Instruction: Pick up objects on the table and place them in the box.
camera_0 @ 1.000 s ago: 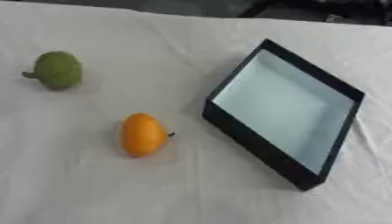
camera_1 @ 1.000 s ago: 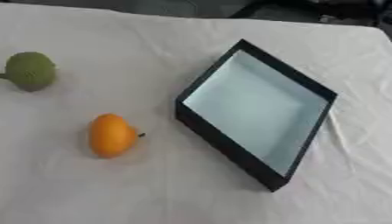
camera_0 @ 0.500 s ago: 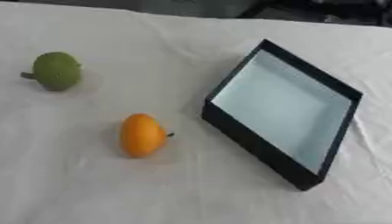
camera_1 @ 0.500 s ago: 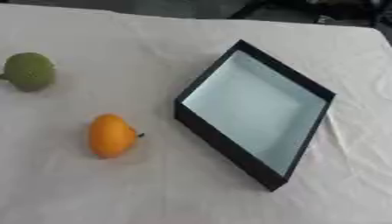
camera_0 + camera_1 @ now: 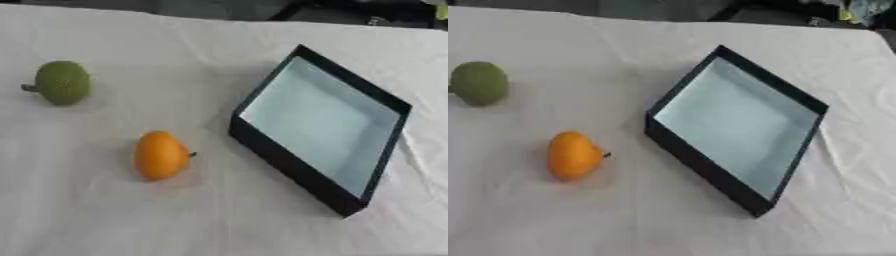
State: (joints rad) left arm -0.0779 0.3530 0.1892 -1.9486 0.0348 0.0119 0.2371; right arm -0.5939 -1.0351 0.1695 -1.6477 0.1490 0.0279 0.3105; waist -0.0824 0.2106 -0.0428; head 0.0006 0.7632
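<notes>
An orange fruit (image 5: 159, 155) with a short dark stem lies on the white cloth, left of centre. A round green fruit (image 5: 61, 82) with a stub of stem lies further back at the left. To the right stands a shallow black box (image 5: 289, 157) with a pale blue floor, turned at an angle, with nothing inside it. Of my hands, only the right one shows, at the top right edge.
A white, slightly creased cloth (image 5: 175, 215) covers the table. Dark shapes line the far edge (image 5: 350, 10) beyond the cloth.
The whole picture has shifted slightly, so the camera has moved. The fruits and the box lie where they were.
</notes>
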